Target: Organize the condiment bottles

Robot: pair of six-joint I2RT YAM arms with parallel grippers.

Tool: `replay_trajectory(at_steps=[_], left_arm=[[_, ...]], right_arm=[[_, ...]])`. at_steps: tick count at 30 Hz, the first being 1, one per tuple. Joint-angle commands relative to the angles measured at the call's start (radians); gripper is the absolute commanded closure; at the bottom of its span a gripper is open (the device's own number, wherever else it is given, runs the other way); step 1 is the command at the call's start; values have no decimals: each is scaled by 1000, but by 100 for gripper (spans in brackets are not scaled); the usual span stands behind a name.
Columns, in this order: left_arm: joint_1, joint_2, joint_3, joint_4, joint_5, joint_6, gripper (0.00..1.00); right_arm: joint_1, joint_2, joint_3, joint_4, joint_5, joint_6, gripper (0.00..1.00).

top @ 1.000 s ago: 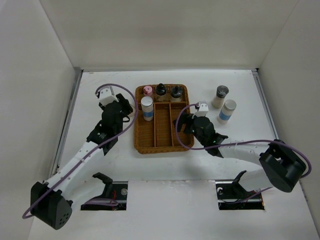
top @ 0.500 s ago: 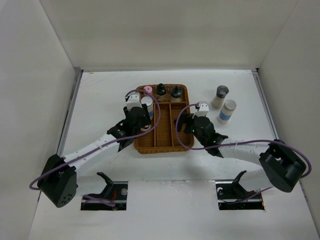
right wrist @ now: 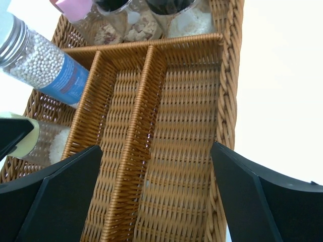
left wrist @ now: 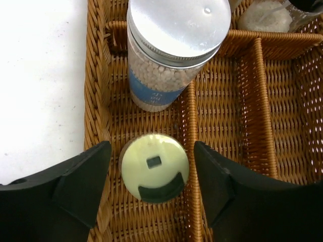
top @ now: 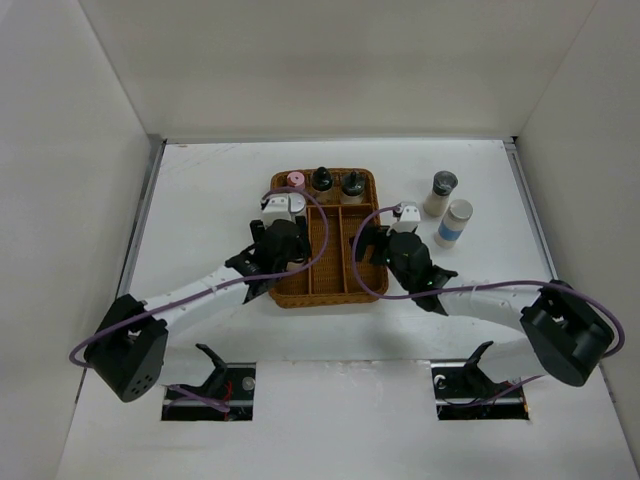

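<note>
Left gripper [left wrist: 151, 151] sits over the left slot of the wicker tray [left wrist: 98, 91], jaws loose, a small gap either side of the yellow-green-capped bottle [left wrist: 154, 174] standing there just in front of the silver-capped bottle [left wrist: 161, 65]. Right gripper [right wrist: 156, 151] hangs spread wide over the tray's right side, holding nothing. Grey-capped bottle [top: 440, 193] and white-capped bottle [top: 454, 221] stand on the table [top: 200, 200] right of the tray.

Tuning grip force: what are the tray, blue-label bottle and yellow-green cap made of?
Tray: woven wicker or rattan, matte brown, visible weave.
Blue-label bottle: clear body, glass or plastic, beads show through; lid looks brushed metal.
Yellow-green cap: likely smooth moulded plastic.
</note>
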Motion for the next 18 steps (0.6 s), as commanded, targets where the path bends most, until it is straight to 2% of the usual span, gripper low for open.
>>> replay_trajectory(at_steps=[1,4,6,8,10,12,14,16,18], left_arm=[[-6,-82,-18,27,0,22,30],[-4,-150,-31,47,0,28,20],[2,-200,-49,76,0,36,18],[14,-255,-81,125,-3,36,17],[42,-311,-116,185,1,30,18],[66,-357,-159,260,3,25,25],[94,-377,-204,355,3,21,39],[114,-381,-236,416,15,6,50],[140,-384,-276,475,33,-10,60]], right_arm=[[-3,-39,17,36,36,-19,3],[-3,-73,9,49,62,-41,4],[0,-101,0,57,78,-44,11],[10,-148,-14,69,94,-52,23],[16,-196,-19,71,111,-64,44],[16,-220,-5,51,123,-73,64],[9,-227,32,-27,143,-64,75],[-6,-220,85,-140,181,-49,81],[-29,-210,130,-222,229,-56,81]])
